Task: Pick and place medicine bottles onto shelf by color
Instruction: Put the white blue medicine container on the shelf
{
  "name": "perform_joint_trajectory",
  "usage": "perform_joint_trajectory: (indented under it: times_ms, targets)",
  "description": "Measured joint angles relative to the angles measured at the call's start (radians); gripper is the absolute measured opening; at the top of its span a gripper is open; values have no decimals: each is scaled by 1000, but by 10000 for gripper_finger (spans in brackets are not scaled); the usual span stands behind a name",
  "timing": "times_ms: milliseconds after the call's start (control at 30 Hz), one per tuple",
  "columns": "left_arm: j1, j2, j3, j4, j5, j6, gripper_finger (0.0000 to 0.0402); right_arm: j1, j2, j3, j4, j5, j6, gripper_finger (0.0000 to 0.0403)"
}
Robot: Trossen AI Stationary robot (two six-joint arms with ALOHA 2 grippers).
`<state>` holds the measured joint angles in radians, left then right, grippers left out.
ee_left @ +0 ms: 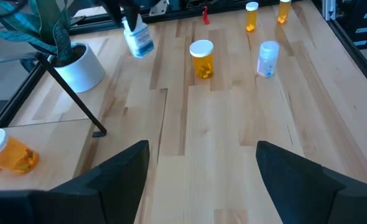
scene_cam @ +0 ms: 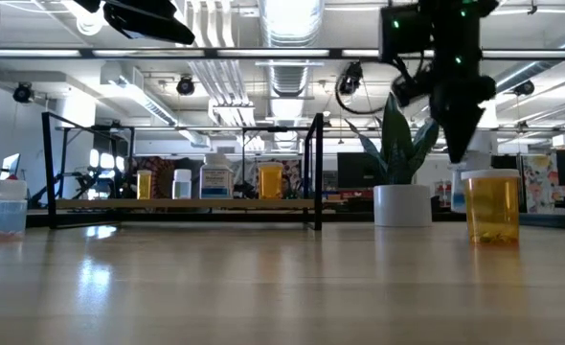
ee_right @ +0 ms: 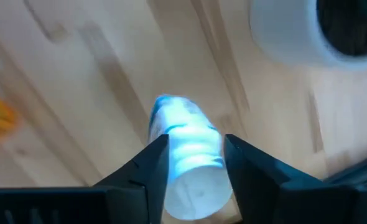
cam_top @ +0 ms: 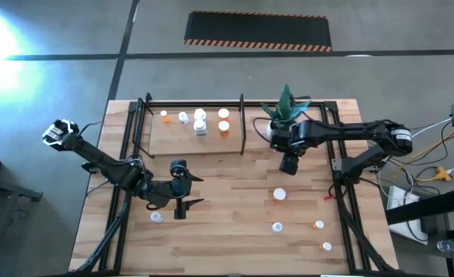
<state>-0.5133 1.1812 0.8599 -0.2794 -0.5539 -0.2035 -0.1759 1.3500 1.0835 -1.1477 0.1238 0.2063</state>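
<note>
Right gripper (ee_right: 195, 163) pinches a white bottle (ee_right: 186, 155) near the pot (cam_top: 275, 129); you should lift straight, then carry toward the shelf (cam_top: 211, 142) at 10 o'clock.

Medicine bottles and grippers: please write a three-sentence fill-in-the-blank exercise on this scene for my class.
1. The right gripper is closed on a bottle whose colour is ___.
2. The left gripper hovers over the table, open and holding ___.
3. The white pot holds a green ___.

Missing words: white; nothing; plant
</note>
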Motion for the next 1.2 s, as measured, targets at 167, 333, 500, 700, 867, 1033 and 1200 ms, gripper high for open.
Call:
perform_joint_trajectory:
  times_ms: [167, 333, 500, 700, 867, 1033, 1200]
  targets:
    - [0, -1, 0, -2, 0, 0, 279, 103, 64, 159, 3, -49, 64, 105]
    - [0, -6, 0, -11, 1, -1, 279, 194, 175, 293, -7, -31, 38, 56]
    - [-5, -6, 0, -29, 1, -17, 279, 207, 233, 350, -51, -18, -14, 30]
    - [-13, -7, 0, -89, 2, -73, 279, 208, 197, 303, -162, -17, -42, 51]
    - [-13, -6, 0, -98, 2, -82, 279, 187, 108, 169, -173, -12, -38, 113]
    - [-13, -6, 0, -98, 1, -79, 279, 152, 45, 28, -88, 11, -82, 183]
    - [-13, -6, 0, -97, 1, -80, 279, 119, 30, -81, 77, 8, -177, 214]
